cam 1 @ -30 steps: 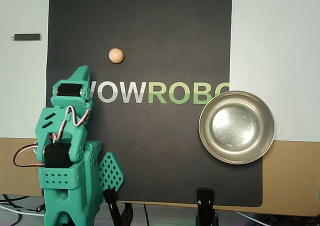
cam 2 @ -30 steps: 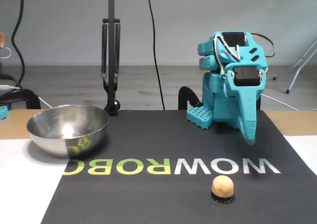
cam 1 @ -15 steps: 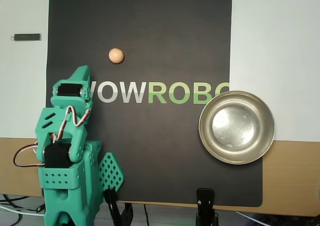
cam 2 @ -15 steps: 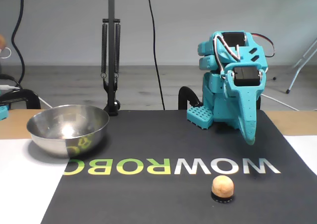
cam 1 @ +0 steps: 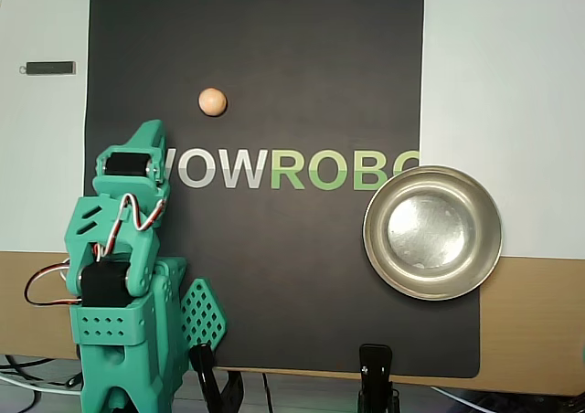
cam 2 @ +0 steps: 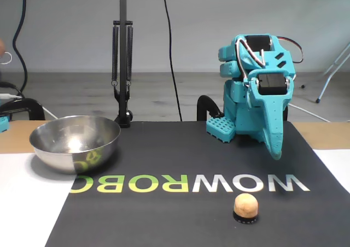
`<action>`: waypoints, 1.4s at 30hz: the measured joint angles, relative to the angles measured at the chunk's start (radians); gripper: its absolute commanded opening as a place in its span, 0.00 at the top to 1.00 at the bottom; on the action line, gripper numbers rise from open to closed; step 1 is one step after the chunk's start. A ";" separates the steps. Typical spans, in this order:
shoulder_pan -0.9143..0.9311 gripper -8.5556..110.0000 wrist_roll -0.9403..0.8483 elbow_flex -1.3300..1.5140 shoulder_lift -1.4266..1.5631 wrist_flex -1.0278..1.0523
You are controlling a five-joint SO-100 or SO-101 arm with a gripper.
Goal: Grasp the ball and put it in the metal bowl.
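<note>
Bowl: metal bowl point(cam 1: 432, 232) empty | ball point(cam 1: 212, 101) on mat point(cam 1: 274, 47) | gripper point(cam 2: 276, 151) closed, holding nothing

One ball point(cam 1: 212, 101) point(cam 2: 246, 205). One metal bowl point(cam 1: 432, 233) point(cam 2: 75, 142). One black mat point(cam 1: 302, 66) point(cam 2: 180, 148) with printed lettering. One teal arm point(cam 1: 123, 276) point(cam 2: 256, 94) bearing one gripper point(cam 1: 149, 132) point(cam 2: 276, 151). One small dark stick point(cam 1: 49, 68) at ten o'clock in the overhead view.

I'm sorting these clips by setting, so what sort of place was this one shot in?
Probably a hobby or demo robotics bench indoors: a small 3D-printed teal arm stands on a branded black mat laid over a tabletop, with a clamp-mounted stand behind the metal bowl and cables running down the wall.
</note>
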 measured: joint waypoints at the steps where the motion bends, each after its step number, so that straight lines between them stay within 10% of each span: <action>1: 0.000 0.93 0.000 0.000 0.000 0.000; 14: 0.000 0.93 0.000 -0.081 -0.032 0.092; 42: -0.002 0.93 0.000 -1.325 -1.287 0.629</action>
